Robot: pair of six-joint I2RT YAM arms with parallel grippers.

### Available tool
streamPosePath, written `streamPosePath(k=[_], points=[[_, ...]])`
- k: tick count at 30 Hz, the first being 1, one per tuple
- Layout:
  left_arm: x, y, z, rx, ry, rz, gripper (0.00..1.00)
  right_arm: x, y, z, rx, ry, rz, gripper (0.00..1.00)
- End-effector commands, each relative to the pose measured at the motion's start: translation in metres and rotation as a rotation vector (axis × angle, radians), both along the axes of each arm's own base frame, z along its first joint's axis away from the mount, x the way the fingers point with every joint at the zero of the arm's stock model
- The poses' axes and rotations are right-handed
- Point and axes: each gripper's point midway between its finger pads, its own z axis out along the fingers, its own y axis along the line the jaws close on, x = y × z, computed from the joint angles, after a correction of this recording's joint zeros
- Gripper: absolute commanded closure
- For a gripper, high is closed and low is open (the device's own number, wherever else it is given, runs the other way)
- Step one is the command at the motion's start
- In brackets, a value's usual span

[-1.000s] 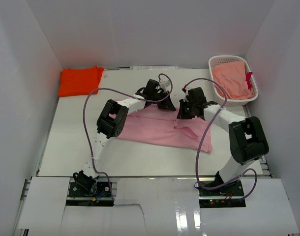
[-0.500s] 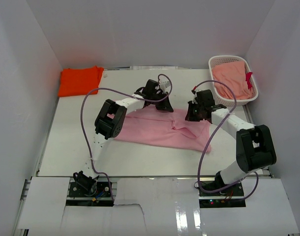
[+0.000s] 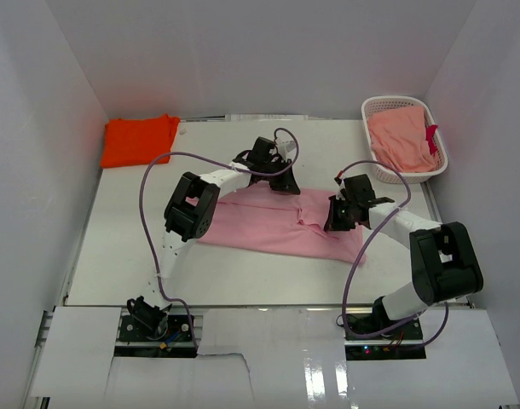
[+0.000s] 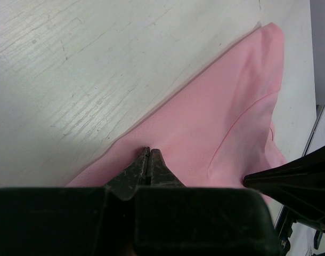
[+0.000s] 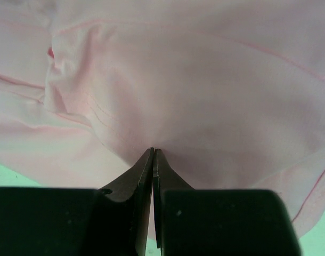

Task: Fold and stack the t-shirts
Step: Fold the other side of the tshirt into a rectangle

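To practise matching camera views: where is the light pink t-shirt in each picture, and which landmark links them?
Top external: light pink t-shirt spread in the middle of the picture.
Left wrist: lower right, reaching the top right corner.
Right wrist: fills nearly the whole picture.
Shared landmark: the right hand pinching the shirt; probably the dark shape at the left wrist view's right edge; bottom centre in its own view.

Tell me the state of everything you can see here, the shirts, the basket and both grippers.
Light pink cloth t-shirt: lying on the white table, partly folded, pinched by both grippers.
Bright orange cloth t-shirt: folded, at the table's far left corner.
White plastic lattice basket: upright, far right, holding a salmon cloth.
Left gripper: shut on the pink t-shirt's far edge.
Right gripper: shut on the pink t-shirt's right side.
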Motion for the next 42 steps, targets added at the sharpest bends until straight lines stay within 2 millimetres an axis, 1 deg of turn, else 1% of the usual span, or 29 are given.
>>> streamPosePath(k=[1, 2, 7, 10, 14, 15, 17, 18, 19, 20, 21, 22, 23, 24, 25, 26, 27, 28, 29, 30, 31, 33, 34, 36, 37, 38, 39, 40, 42], points=[[0.002, 0.002, 0.003, 0.035, -0.016, 0.005, 1.0, -0.003, 0.008, 0.011, 0.061, -0.043, 0.027, 0.92], [0.001, 0.001, 0.004, 0.033, -0.014, 0.004, 1.0, -0.009, 0.008, 0.008, 0.068, -0.029, 0.03, 0.92], [0.002, 0.001, 0.003, 0.033, -0.014, 0.004, 1.0, -0.023, 0.008, 0.011, 0.076, -0.023, 0.031, 0.92], [0.002, 0.001, 0.001, 0.037, -0.012, 0.004, 1.0, -0.026, 0.003, 0.013, 0.054, -0.016, 0.021, 0.92], [0.002, 0.002, 0.002, 0.038, -0.013, 0.006, 1.0, -0.016, -0.001, 0.029, 0.044, -0.074, -0.002, 0.92], [0.002, 0.002, 0.001, 0.043, -0.012, 0.009, 1.0, -0.007, -0.003, 0.038, 0.038, -0.097, -0.013, 0.92], [0.002, 0.005, 0.001, 0.046, -0.009, 0.015, 1.0, 0.001, -0.011, 0.042, 0.02, -0.097, -0.031, 0.92], [0.005, 0.007, 0.004, 0.042, -0.013, 0.023, 1.0, 0.008, -0.013, 0.048, 0.022, -0.111, -0.042, 0.92], [0.006, 0.008, 0.007, 0.039, -0.014, 0.026, 1.0, 0.012, -0.016, 0.05, 0.025, -0.112, -0.051, 0.92], [0.007, 0.009, 0.009, 0.032, -0.016, 0.031, 1.0, 0.016, -0.023, 0.049, 0.028, -0.104, -0.076, 0.88], [0.01, 0.011, 0.019, 0.009, -0.032, 0.042, 1.0, 0.019, -0.024, 0.051, 0.033, -0.106, -0.085, 0.79], [0.01, 0.012, 0.026, -0.009, -0.039, 0.043, 1.0, 0.024, -0.025, 0.055, 0.039, -0.116, -0.092, 0.59], [0.011, 0.013, 0.034, -0.024, -0.047, 0.047, 1.0, 0.026, -0.027, 0.057, 0.035, -0.122, -0.099, 0.53], [0.016, 0.016, 0.043, -0.039, -0.06, 0.06, 0.96, 0.029, -0.028, 0.059, 0.033, -0.128, -0.107, 0.51], [0.02, 0.016, 0.064, -0.062, -0.089, 0.066, 0.91, 0.033, -0.03, 0.064, 0.025, -0.144, -0.121, 0.41], [0.023, 0.017, 0.076, -0.077, -0.106, 0.068, 0.83, 0.036, -0.033, 0.064, 0.018, -0.148, -0.134, 0.38], [0.03, 0.018, 0.094, -0.099, -0.138, 0.074, 0.77, 0.037, -0.035, 0.066, 0.015, -0.152, -0.146, 0.35], [0.032, 0.019, 0.116, -0.124, -0.168, 0.073, 0.71, 0.039, -0.037, 0.067, 0.008, -0.157, -0.156, 0.28], [0.033, 0.02, 0.129, -0.142, -0.187, 0.07, 0.66, 0.04, -0.041, 0.066, 0.002, -0.154, -0.171, 0.25], [0.038, 0.023, 0.142, -0.16, -0.207, 0.077, 0.65, 0.041, -0.045, 0.064, -0.006, -0.15, -0.189, 0.24], [0.039, 0.027, 0.164, -0.185, -0.238, 0.083, 0.63, 0.04, -0.049, 0.059, -0.008, -0.134, -0.204, 0.23], [0.045, 0.038, 0.185, -0.213, -0.271, 0.102, 0.56, 0.04, -0.053, 0.055, -0.008, -0.122, -0.217, 0.21], [0.047, 0.049, 0.201, -0.226, -0.291, 0.113, 0.52, 0.04, -0.057, 0.052, -0.01, -0.115, -0.227, 0.2], [0.047, 0.062, 0.21, -0.23, -0.302, 0.126, 0.5, 0.041, -0.062, 0.051, -0.021, -0.113, -0.251, 0.2], [0.046, 0.071, 0.205, -0.218, -0.29, 0.137, 0.48, 0.042, -0.067, 0.052, -0.025, -0.117, -0.27, 0.2], [0.047, 0.088, 0.212, -0.217, -0.294, 0.16, 0.48, 0.042, -0.069, 0.051, -0.027, -0.115, -0.281, 0.17], [0.047, 0.098, 0.209, -0.211, -0.286, 0.171, 0.46, 0.042, -0.072, 0.051, -0.028, -0.115, -0.293, 0.17], [0.048, 0.119, 0.188, -0.186, -0.241, 0.204, 0.46, 0.043, -0.077, 0.051, -0.025, -0.116, -0.312, 0.17], [0.042, 0.137, 0.176, -0.179, -0.205, 0.215, 0.46, 0.042, -0.078, 0.048, -0.023, -0.108, -0.321, 0.16]])
